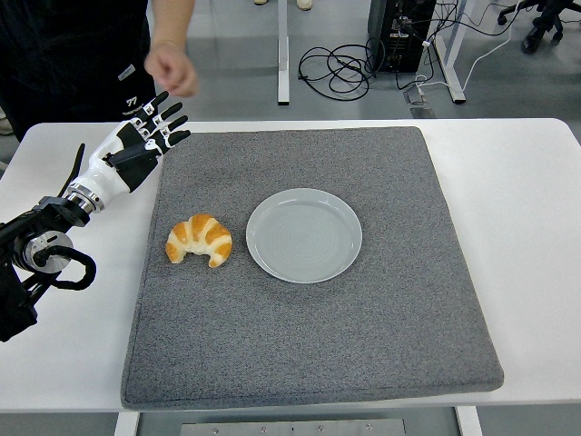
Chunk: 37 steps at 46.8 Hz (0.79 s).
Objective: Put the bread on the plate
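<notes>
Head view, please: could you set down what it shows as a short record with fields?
surface: grey mat on a white table
bread: croissant on the mat, left of the plate, apart from it
plate: pale round plate, nothing on it, near the mat's middle
left hand: fingers spread, holding nothing, over the mat's far left corner, beyond the croissant
right hand: out of view
person: standing at the far left, one hand hanging above the robot's hand
task state: bread not yet on the plate
</notes>
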### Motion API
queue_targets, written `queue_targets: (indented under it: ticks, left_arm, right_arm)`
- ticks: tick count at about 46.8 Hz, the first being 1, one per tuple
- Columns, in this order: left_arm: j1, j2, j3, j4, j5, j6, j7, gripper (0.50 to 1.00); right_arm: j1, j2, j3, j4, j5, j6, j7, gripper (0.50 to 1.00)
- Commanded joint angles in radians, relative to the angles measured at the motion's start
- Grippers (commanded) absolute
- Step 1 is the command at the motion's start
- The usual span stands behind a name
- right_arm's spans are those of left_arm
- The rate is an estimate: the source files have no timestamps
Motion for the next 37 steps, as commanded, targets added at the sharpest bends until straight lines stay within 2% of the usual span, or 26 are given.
queue_targets:
  ticks: [1,37]
  left_arm:
    - [0.000,0.001,0.001,0.000,0.003,0.002,-0.001,0.966]
    - [0.006,-0.002,0.005,0.000,0.003,0.015,-0.001,0.966]
  right_arm:
    - [0.000,0.000,0.000,0.000,0.000,0.000,-0.001,1.000]
    - [0.000,0.000,-0.001,0.000,0.000,0.000,-0.001,1.000]
